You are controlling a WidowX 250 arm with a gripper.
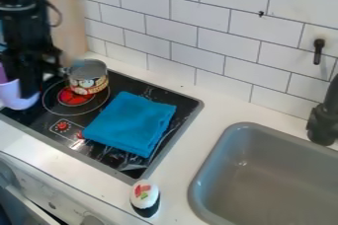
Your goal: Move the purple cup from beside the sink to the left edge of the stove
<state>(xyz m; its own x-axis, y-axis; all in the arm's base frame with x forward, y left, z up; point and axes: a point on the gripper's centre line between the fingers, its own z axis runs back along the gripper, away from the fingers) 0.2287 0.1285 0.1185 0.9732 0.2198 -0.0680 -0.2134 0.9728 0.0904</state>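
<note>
Camera view: the black gripper (38, 78) is hanging to the left of the folded blue cloth (132, 123), overlapping a lilac vessel (16, 101). Whether it is spreading, pressing together or pinching the vessel, I cannot tell. The vessel is sitting well to the cloth's left, at the view's edge. A metal can (88, 80) with a printed label is standing upright to the cloth's upper left, close beside the gripper. Under the cloth, a black stove top (158, 91) is lying, its red burner mark (74, 97) showing on the cloth's left. Below the cloth, a white-topped, dark-bottomed piece (145, 198) is standing on the pale counter (177, 179); the gray sink (267, 184) is lying to the cloth's right.
</note>
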